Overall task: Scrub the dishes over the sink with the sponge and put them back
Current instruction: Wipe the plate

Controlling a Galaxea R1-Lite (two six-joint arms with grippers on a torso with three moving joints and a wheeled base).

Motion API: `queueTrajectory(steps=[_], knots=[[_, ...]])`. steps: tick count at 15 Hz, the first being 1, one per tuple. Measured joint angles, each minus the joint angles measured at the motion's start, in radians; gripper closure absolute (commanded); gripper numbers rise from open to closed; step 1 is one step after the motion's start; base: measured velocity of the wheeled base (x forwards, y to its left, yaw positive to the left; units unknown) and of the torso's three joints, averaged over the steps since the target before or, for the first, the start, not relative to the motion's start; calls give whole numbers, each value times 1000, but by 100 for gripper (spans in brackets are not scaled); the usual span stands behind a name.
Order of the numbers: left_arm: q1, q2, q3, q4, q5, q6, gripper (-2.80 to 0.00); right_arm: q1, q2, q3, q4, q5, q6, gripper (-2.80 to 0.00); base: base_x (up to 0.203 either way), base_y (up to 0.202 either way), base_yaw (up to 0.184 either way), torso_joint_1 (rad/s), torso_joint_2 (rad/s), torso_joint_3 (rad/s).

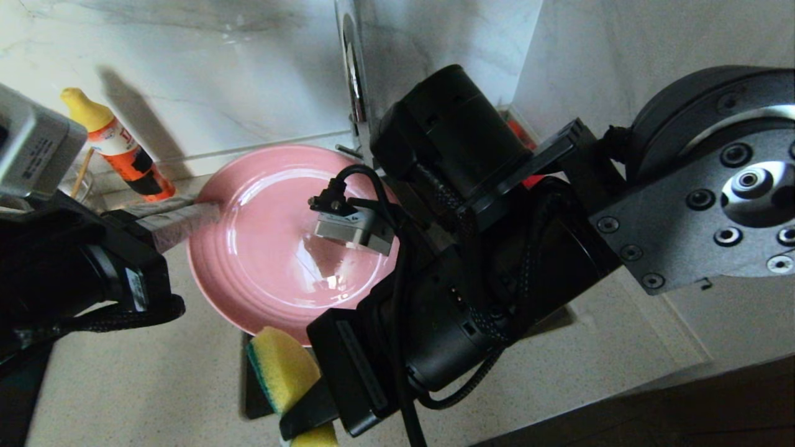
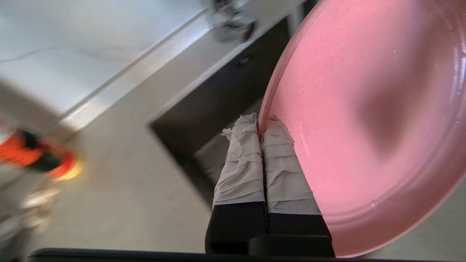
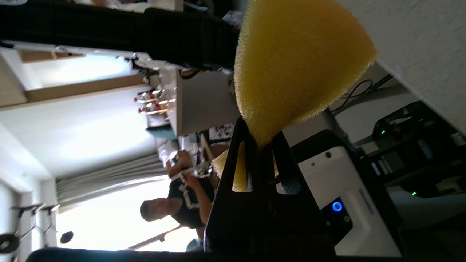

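Left claw (image 2: 261,125): clamped on pink plate's (image 1: 267,248) rim, tilting it over the sink (image 2: 204,120) for scrubbing.
Right claw (image 3: 260,140): squeezing yellow sponge (image 3: 291,62), near counter's front edge, below the plate.

wall (image 1: 205,74): pale marble | counter (image 1: 136,372): beige speckled | window (image 3: 91,138): bright, curtained

Head view down over both arms, left wrist view close on pink plate (image 2: 364,127), shared with head view

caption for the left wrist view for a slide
Left gripper pinches the pink plate by its rim, above the sink.
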Motion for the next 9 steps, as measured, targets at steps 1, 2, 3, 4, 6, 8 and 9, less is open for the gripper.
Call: queueTrajectory(steps=[1,2,3,4,6,8,9], knots=[[0,0,3,7,25,4,0,0,0,0,-14,-6,-1,0,0,0,0,0,0,0],[0,0,4,9,46,9,0,0,2,0,-24,-15,0,0,0,0,0,0,0,0],[-1,0,5,8,64,18,0,0,4,0,-31,-24,0,0,0,0,0,0,0,0],[-9,0,6,8,91,40,0,0,11,0,-39,-36,0,0,0,0,0,0,0,0],[-24,-1,12,6,109,60,0,0,23,0,-52,-52,0,0,0,0,0,0,0,0],[-45,-2,26,2,133,80,0,3,48,-1,-83,-104,-1,0,0,0,0,0,0,0],[-48,-3,32,1,137,81,0,4,60,-1,-91,-125,0,0,0,0,0,0,0,0]])
